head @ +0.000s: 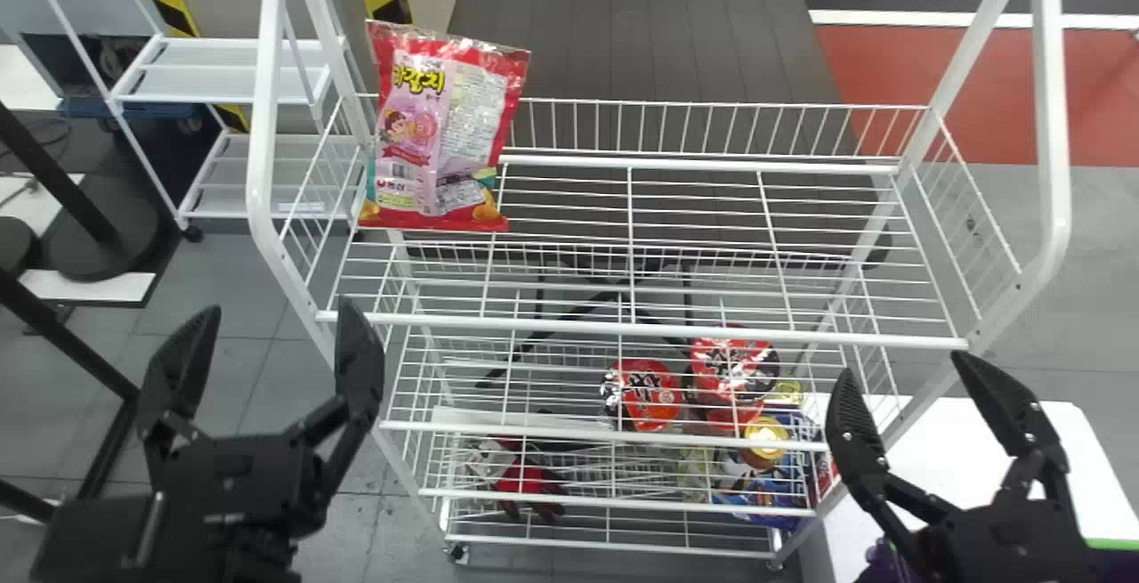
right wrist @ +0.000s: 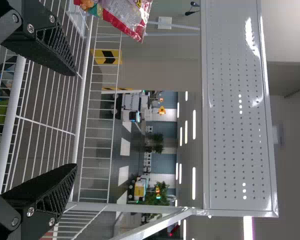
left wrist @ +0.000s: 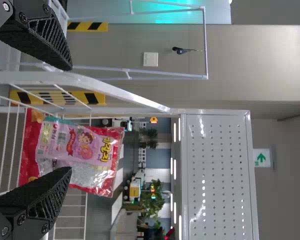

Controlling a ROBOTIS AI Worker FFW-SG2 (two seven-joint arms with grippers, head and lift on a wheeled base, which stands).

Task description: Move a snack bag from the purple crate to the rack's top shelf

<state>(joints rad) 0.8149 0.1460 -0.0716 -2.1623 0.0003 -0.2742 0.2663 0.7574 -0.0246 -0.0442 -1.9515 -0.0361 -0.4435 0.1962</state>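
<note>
"Nearest of all are the two grippers, the left gripper (head: 278, 309) and the right gripper (head: 903, 364), low before the rack (head: 1050, 120). What are their fingers doing?"

"Both pairs are spread wide, released. The arms behind them are cut off by the bottom edge."

"And the snack bag (head: 445, 133)?"

"On the top shelf (head: 641, 329), at its left end, upright with a slight tilt. It hides part of the back rail (head: 712, 104) — whether it leans on that, I can't tell. From the left wrist, one fingertip covers a bit of its edge; from the right wrist, the bag is cut off."

"Is that the purple crate (head: 1117, 567) in the corner?"

"Yes, a sliver with a green rim, partly behind the right gripper. Its inside is hidden, so I can't say what it holds."

"What about lower down?"

"Red packages (head: 645, 394) sit beneath, broken up by the wires — beside them, blue and yellow wrappers (head: 774, 485) too tangled to make out. A white table (head: 1054, 432) stands at the right, partly hidden."
</note>
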